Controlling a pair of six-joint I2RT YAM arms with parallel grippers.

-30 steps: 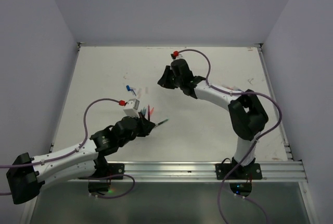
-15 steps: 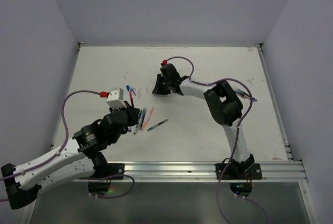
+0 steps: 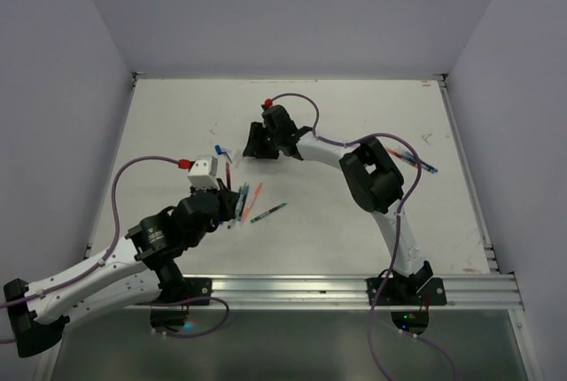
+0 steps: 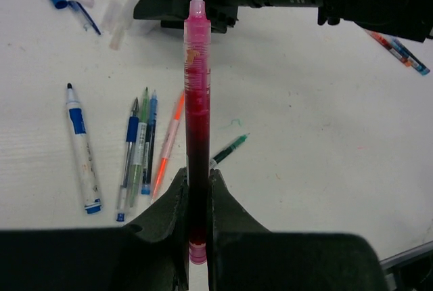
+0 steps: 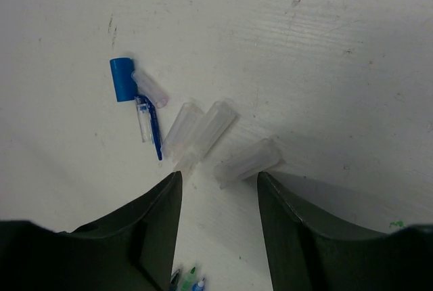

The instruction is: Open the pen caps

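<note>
Top view: the left gripper point(image 3: 229, 197) is clamping a pink pen point(image 3: 227, 173) angled off the table point(image 3: 372, 115), seemingly presenting it; the right gripper point(image 3: 248, 149) is hovering over shed caps. Left wrist: jaws are pinching the barrel low, tip already bare; loose pens point(image 4: 139, 145) are lying alongside; barrel print is unreadable. Right wrist: fingers are standing apart, empty, above clear caps point(image 5: 203, 132) and a blue cap point(image 5: 122, 79), likely a discard pile.

Red pen point(image 4: 196, 101): lower end hidden between the left tool's point(image 4: 197, 176) fingers.
Pen tips point(image 5: 189, 279): cut off by the bottom edge, between the right tool's point(image 5: 218, 179) fingers.
Clear caps point(image 5: 203, 132): too small to tell apart from above.
</note>
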